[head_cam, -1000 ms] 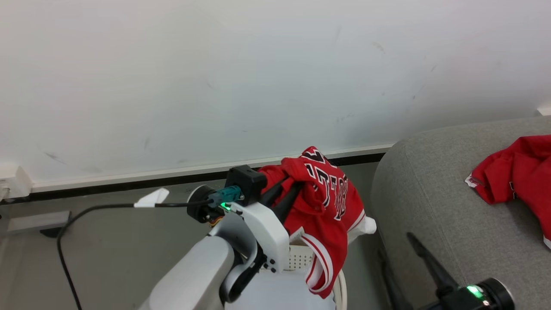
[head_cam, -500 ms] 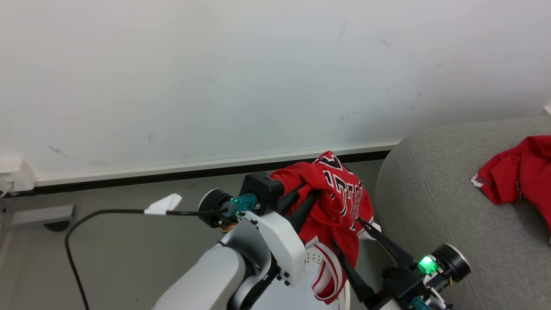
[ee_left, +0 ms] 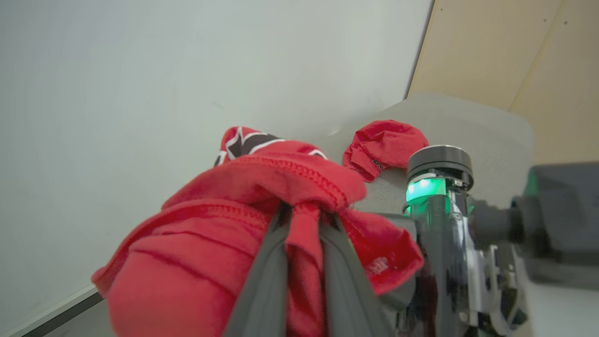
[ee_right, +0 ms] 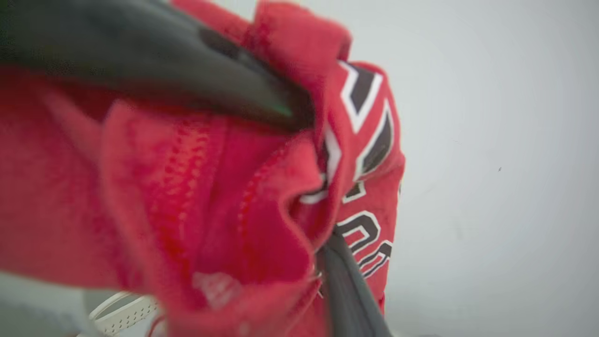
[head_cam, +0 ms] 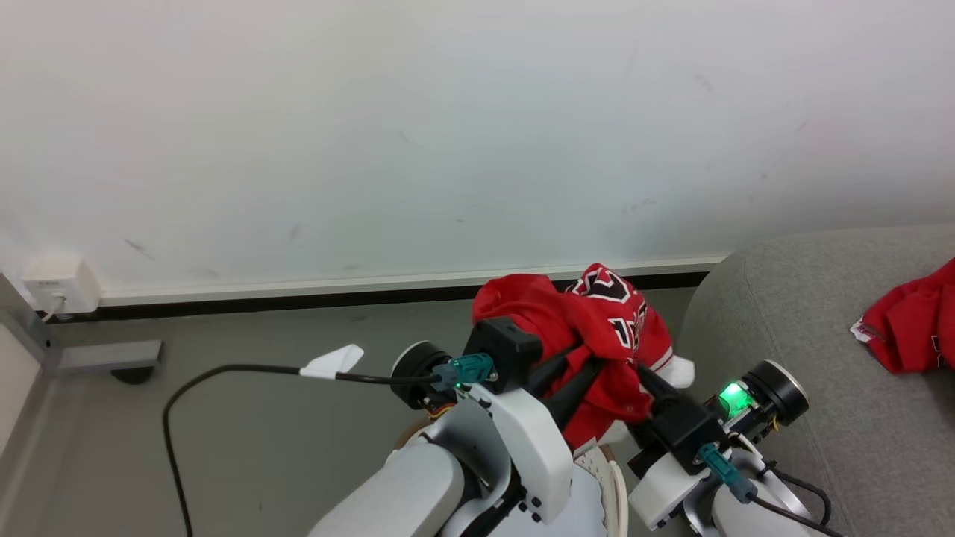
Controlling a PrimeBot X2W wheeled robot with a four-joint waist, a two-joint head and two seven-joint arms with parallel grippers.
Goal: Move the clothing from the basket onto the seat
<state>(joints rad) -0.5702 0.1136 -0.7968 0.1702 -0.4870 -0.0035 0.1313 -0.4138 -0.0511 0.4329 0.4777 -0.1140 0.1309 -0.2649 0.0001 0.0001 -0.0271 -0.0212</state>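
My left gripper (head_cam: pixel 586 369) is shut on a bright red piece of clothing (head_cam: pixel 597 328) with black-and-white lettering, held up above the white basket (head_cam: pixel 615 485). In the left wrist view the fabric (ee_left: pixel 210 243) is pinched between the two dark fingers of that gripper (ee_left: pixel 304 210). My right gripper (head_cam: pixel 645 380) reaches in from the right, its fingers buried in the same cloth. The right wrist view has both fingers closing, with the red folds (ee_right: pixel 210 210) between them. A second red garment (head_cam: pixel 910 328) lies on the grey seat (head_cam: pixel 806 321).
A white wall with a dark baseboard runs behind. A black cable (head_cam: pixel 224 373) with a white tag (head_cam: pixel 332 362) crosses the grey floor on the left, near a wall socket (head_cam: pixel 60 287). The basket's perforated rim (ee_right: pixel 124 313) shows below the cloth.
The head camera has shifted. My right gripper came in from the lower right and pushed its fingers into the hanging garment, which is now bunched up. The left gripper keeps its hold.
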